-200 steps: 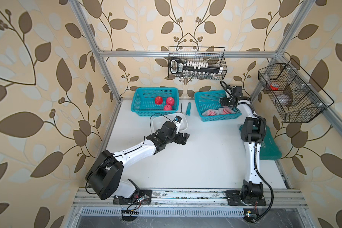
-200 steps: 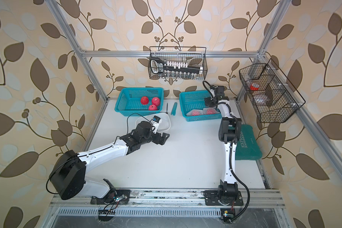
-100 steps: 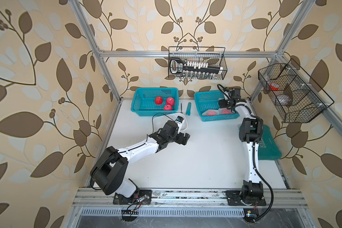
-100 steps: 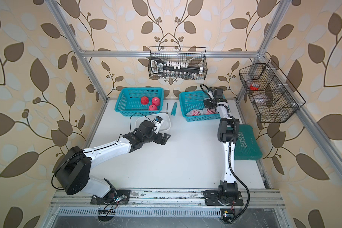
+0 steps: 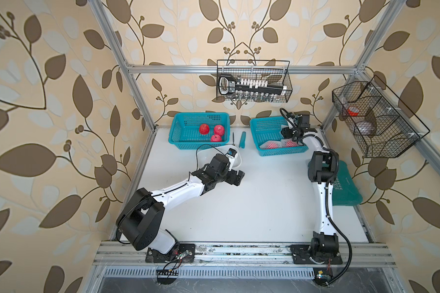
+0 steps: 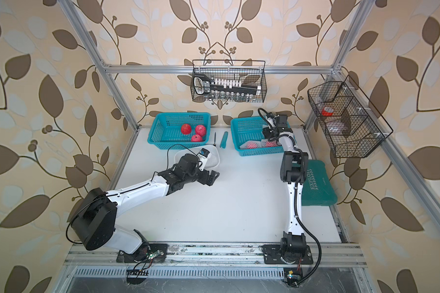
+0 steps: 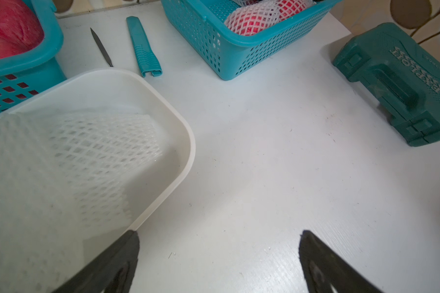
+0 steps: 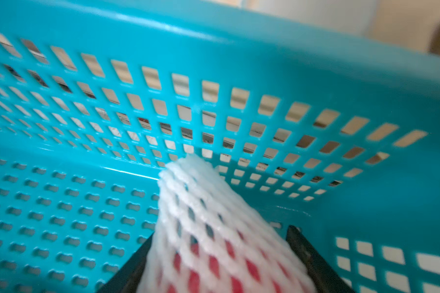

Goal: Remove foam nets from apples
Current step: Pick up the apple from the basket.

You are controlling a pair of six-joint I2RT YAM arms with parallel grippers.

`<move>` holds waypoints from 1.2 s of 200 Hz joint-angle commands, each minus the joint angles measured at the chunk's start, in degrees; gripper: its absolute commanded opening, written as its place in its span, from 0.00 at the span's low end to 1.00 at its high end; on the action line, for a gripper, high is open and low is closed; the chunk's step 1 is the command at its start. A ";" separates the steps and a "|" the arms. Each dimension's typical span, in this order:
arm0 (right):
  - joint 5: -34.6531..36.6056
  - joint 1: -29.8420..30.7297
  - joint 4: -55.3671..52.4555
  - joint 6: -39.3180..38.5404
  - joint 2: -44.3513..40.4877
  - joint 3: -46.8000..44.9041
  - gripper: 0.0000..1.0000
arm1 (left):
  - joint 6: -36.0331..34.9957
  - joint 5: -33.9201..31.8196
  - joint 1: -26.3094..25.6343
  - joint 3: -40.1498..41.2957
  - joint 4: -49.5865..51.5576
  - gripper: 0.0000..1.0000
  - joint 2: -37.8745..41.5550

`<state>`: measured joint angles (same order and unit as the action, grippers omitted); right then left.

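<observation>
Three bare red apples (image 5: pixel 204 128) lie in the left teal basket (image 5: pixel 186 119). The right teal basket (image 5: pixel 280 152) holds apples still in white foam nets (image 5: pixel 272 145). My right gripper (image 5: pixel 286 134) reaches down into that basket. In the right wrist view the right gripper (image 8: pixel 220 232) has its fingers against both sides of a netted apple (image 8: pixel 214 253). My left gripper (image 5: pixel 239 177) hovers open over the bare table beside the white tub (image 7: pixel 188 142), and the left gripper (image 7: pixel 219 232) holds nothing. Empty foam nets (image 7: pixel 99 142) lie in the tub.
A thin dark blade (image 5: pixel 233 138) and a teal sheath (image 5: pixel 242 139) lie between the baskets. A teal tool case (image 5: pixel 346 185) sits by the right arm. Black wire baskets hang on the back wall (image 5: pixel 253 81) and right wall (image 5: pixel 376 119).
My right gripper has sunk deeper into the right basket and its jaws have narrowed around a netted apple. The left arm has shifted only slightly.
</observation>
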<state>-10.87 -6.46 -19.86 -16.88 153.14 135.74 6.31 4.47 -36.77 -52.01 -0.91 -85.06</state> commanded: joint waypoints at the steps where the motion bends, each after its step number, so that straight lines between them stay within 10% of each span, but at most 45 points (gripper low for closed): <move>1: -3.19 -0.64 1.64 1.21 -4.26 -2.01 0.59 | -1.04 -0.28 -0.14 -1.94 0.03 0.99 0.76; 161: -5.65 -1.10 5.25 8.50 -24.77 -15.16 0.55 | -8.23 10.62 -1.68 2.69 -13.69 0.99 11.58; 240: -9.87 -0.98 14.22 13.19 -46.86 -41.31 0.55 | -9.01 9.81 -4.01 7.19 -19.67 0.99 14.00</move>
<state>-17.21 -7.42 -9.65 -7.20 112.99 101.12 -2.50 14.55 -40.56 -46.92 -16.38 -72.58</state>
